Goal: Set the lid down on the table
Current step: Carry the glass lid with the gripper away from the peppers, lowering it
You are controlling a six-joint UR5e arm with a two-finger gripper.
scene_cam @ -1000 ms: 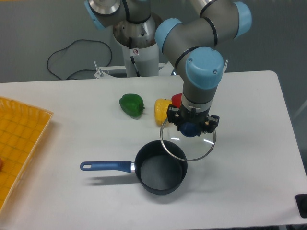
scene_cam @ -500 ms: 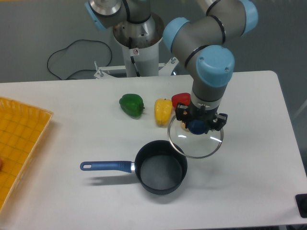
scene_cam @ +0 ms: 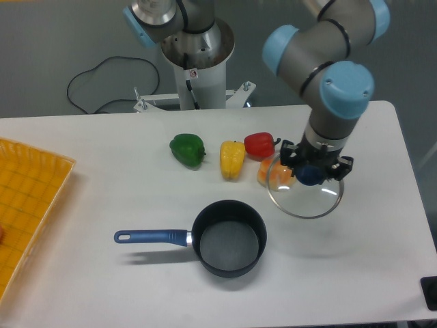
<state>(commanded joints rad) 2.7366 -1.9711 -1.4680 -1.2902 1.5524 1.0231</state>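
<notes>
1. Over the right half of the table (scene_cam: 382, 260), in the single fixed camera view, the gripper (scene_cam: 313, 172) points straight down, its jaws closed on the small blue knob at the centre of the lid (scene_cam: 305, 195).

2. From the same view, the lid is a round clear glass disc with a thin metal rim. It hangs roughly level under the gripper, well above the white surface.

3. To the left of the lid, well apart from it, sits the dark saucepan (scene_cam: 229, 238), uncovered, with its blue handle pointing left.

4. To the left of the lid, a row of peppers lies on the table: a green pepper (scene_cam: 188, 149), a yellow pepper (scene_cam: 232, 159) and a red pepper (scene_cam: 260, 145). An orange item (scene_cam: 273, 173) shows through the glass at the lid's far left edge, so the lid partly overlaps it in this view.

5. At the far left edge is a yellow gridded tray (scene_cam: 27, 198).

6. Judged from this view, the step in hand is carrying the lid to a set-down spot. The next move calls for lowering it flat onto bare table, clear of the orange item, then opening the jaws and lifting away.
</notes>
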